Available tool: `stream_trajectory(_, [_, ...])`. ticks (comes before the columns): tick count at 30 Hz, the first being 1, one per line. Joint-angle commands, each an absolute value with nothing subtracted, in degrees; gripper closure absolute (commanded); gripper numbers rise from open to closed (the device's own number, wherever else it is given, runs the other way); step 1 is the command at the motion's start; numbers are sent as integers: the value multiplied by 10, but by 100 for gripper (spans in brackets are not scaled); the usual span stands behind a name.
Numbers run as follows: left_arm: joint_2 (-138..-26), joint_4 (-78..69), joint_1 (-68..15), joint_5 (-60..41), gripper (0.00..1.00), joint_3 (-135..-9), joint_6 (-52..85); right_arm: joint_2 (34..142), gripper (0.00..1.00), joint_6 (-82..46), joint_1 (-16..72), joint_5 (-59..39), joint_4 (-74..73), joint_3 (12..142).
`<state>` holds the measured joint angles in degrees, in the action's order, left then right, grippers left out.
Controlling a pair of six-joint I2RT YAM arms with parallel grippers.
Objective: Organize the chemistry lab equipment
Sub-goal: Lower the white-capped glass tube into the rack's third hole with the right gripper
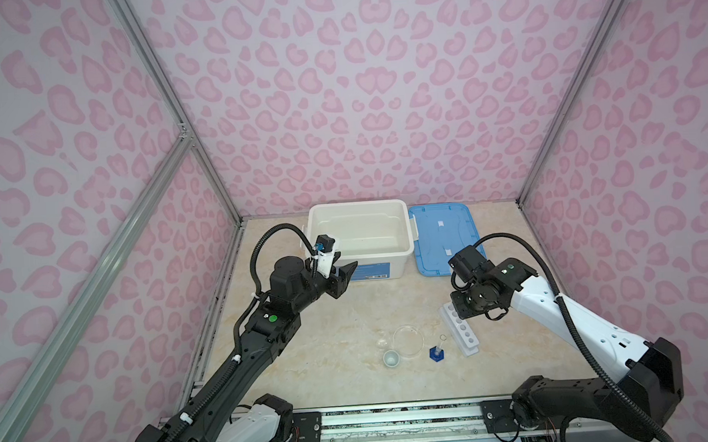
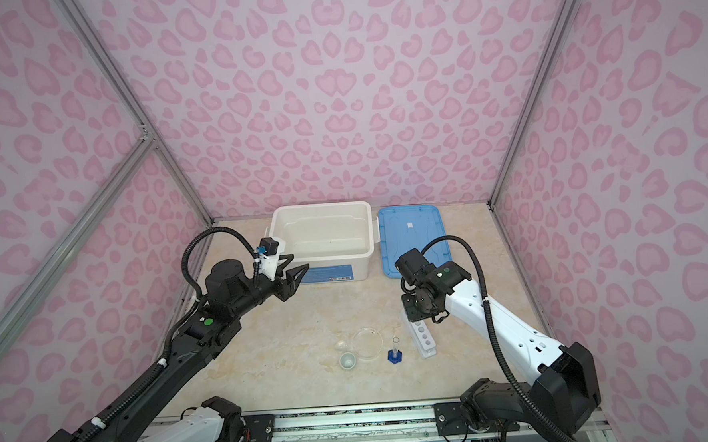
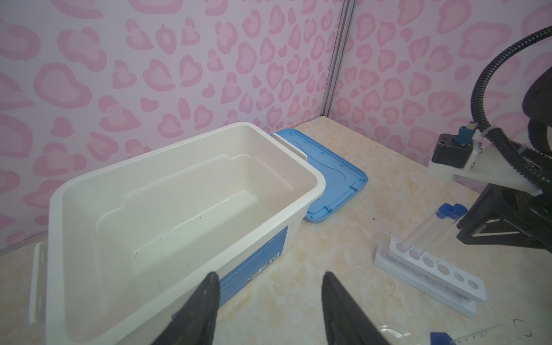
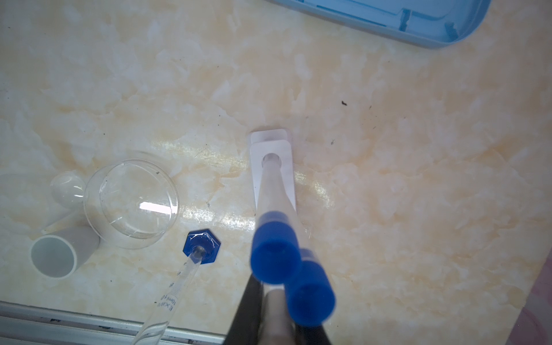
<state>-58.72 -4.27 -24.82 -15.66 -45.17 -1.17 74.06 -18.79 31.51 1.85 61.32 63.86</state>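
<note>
The marbled beige table (image 1: 340,314) is carrying seven items. An open white bin (image 1: 387,253) is sitting at the back, with a blue lid (image 1: 440,234) lying flat just beside it. Toward the front, a white rack (image 1: 464,337), a blue-based cylinder (image 1: 436,353), a clear round dish (image 1: 408,340), a small clear glass piece (image 1: 383,342) and a tiny white cup (image 1: 391,358) are sitting close together.

Soft, even, bright light leaves only faint shadows and a pale streak of glare on the glossy cream marbled tabletop (image 4: 388,149) just ahead of the right gripper (image 4: 279,298). There is a white highlight on the clear round glass dish (image 4: 131,203) off to its side. The blue-capped clear test tubes (image 4: 274,254) at its tips are blurred, too near the lens.
</note>
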Motion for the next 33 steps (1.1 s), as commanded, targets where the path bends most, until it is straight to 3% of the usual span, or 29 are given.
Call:
stream_trajectory(1, [-589, -47, -247, -160, 43, -455, -17, 742, 84, -184, 316, 18, 627, 643])
stream_trajectory(10, [-588, -46, -247, -161, 43, -455, -18, 738, 79, -183, 316, 22, 640, 660])
stream_trajectory(33, [-583, -46, -247, -167, 43, -455, -17, 723, 79, -181, 316, 36, 664, 676])
